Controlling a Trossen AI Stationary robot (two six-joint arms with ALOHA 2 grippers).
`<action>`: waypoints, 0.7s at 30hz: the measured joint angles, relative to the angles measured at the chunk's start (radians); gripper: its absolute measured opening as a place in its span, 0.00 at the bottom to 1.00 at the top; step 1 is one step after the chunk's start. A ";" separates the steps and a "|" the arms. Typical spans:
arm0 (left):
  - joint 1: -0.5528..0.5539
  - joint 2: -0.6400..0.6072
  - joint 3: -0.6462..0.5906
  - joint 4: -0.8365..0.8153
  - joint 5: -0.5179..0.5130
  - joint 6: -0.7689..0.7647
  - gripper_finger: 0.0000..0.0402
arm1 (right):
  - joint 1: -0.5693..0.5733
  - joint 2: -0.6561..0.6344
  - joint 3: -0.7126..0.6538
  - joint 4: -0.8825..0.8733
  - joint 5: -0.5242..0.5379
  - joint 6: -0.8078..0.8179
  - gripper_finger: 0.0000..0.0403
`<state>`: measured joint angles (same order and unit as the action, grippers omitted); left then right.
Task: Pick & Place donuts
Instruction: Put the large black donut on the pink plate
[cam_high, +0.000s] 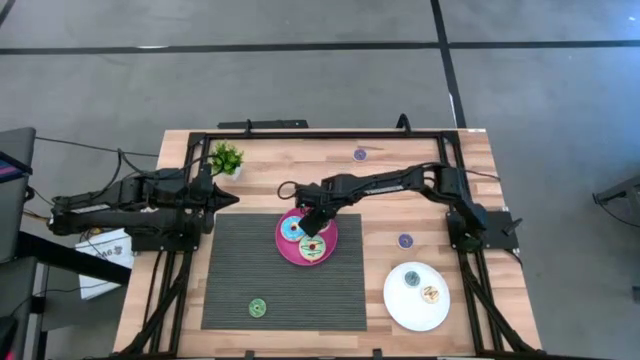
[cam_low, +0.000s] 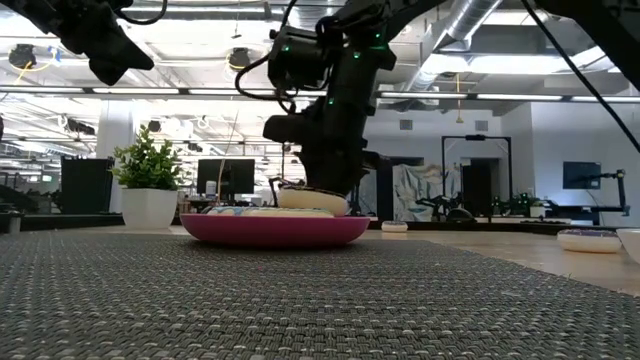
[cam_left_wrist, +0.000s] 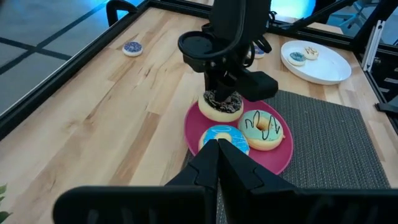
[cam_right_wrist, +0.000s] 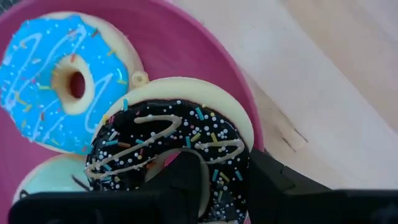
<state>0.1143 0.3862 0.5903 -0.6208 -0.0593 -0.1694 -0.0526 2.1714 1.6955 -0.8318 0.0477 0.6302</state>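
Note:
A pink plate (cam_high: 330, 236) on the grey mat holds a blue-iced donut (cam_right_wrist: 53, 74) and a green-iced donut (cam_left_wrist: 262, 129). My right gripper (cam_high: 316, 221) points down over the plate's far side, shut on a chocolate-iced donut (cam_left_wrist: 222, 106) with sprinkles. That donut sits low at the plate's far rim, partly over the blue one. Another green donut (cam_high: 257, 308) lies flat on the mat near the front. My left gripper (cam_high: 232, 199) hangs shut above the table's left side, beside a small potted plant (cam_high: 226, 158). My right gripper holds the chocolate donut by one side of its ring (cam_right_wrist: 225, 163). One finger (cam_right_wrist: 186, 180) stands in the hole and the other (cam_right_wrist: 273, 180) outside the rim. The fingers come from above. I cannot tell whether the donut rests on the plate or hangs just above it.
A white plate (cam_high: 400, 300) at the front right holds two small donuts. Purple donuts lie on the bare wood at the far side (cam_high: 359, 154) and right of the mat (cam_high: 404, 240). A black frame runs round the table's edges.

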 joint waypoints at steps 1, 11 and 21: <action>0.000 0.000 0.000 0.000 0.000 0.000 0.00 | 0.001 0.000 0.000 -0.003 0.000 0.001 0.22; 0.000 0.000 0.000 0.000 0.000 0.000 0.00 | 0.000 0.000 0.000 -0.016 0.000 0.051 0.22; 0.000 0.000 0.000 0.000 0.000 0.000 0.00 | 0.000 -0.001 0.000 -0.013 0.001 0.051 0.22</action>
<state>0.1143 0.3862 0.5903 -0.6205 -0.0590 -0.1692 -0.0525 2.1708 1.6958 -0.8452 0.0483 0.6814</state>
